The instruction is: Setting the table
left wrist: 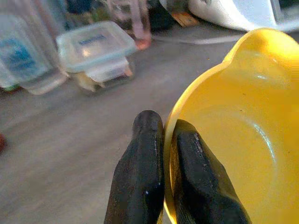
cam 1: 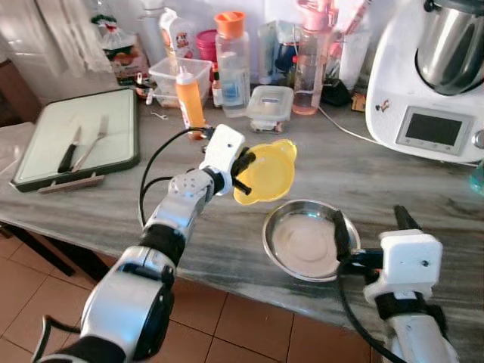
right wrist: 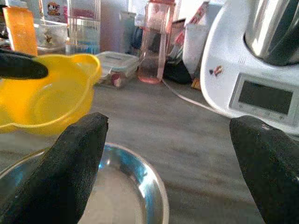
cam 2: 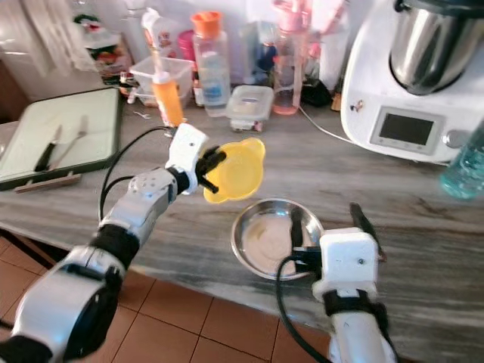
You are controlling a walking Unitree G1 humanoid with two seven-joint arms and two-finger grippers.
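Note:
My left gripper [cam 1: 243,171] is shut on the rim of a yellow plastic bowl [cam 1: 268,172]. It holds the bowl tilted in the air over the grey stone counter [cam 1: 378,178]. The left wrist view shows both black fingers [left wrist: 145,154] pinching the yellow rim [left wrist: 233,130]. A steel bowl [cam 1: 302,240] rests on the counter just below and right of the yellow one, near the front edge. My right gripper [cam 1: 372,228] stands open at the steel bowl's right rim, one finger [right wrist: 65,172] over the steel bowl [right wrist: 126,191], and holds nothing.
A green-edged cutting board [cam 1: 45,121] at far left carries a knife [cam 1: 69,153] and a fork [cam 1: 94,140]. Bottles, an orange squeeze bottle [cam 1: 189,94] and a lidded container [cam 1: 270,104] line the back. A white food processor [cam 1: 431,91] stands at back right. Tiled floor lies below the counter edge.

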